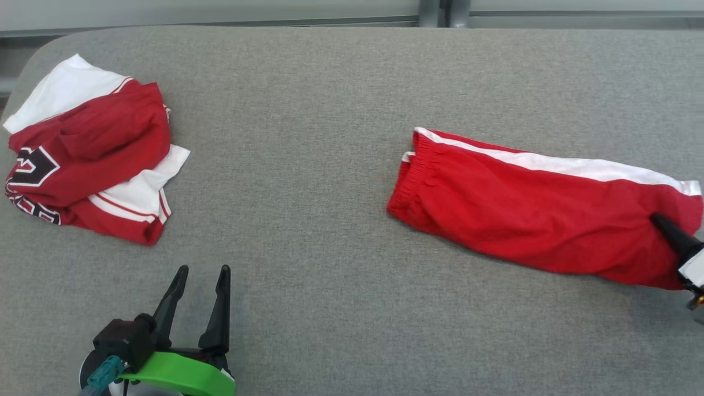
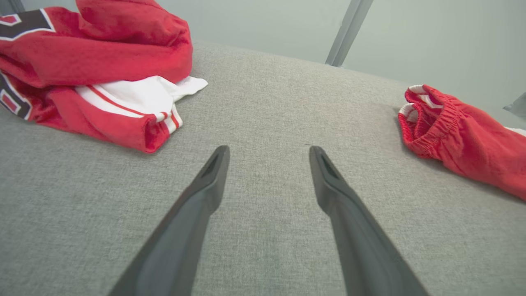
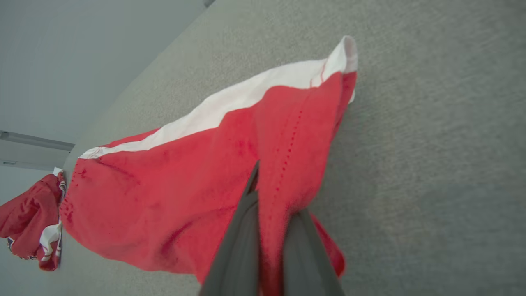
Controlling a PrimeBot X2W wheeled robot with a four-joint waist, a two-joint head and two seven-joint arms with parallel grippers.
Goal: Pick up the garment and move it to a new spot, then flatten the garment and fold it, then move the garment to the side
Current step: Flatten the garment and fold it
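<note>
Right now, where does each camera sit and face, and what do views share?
Head view: on the head, facing down at the table; left gripper lower left, right gripper at right edge.
Left wrist view: on that wrist, along open fingers toward the jersey.
Right wrist view: along its fingers, shut on the red shorts.
Shared: all show red shorts and jersey.

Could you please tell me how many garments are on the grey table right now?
2. A crumpled red-and-white jersey lies at the table's left; red shorts lie at the right, one end pinched by the right gripper. None seems hidden.
</note>
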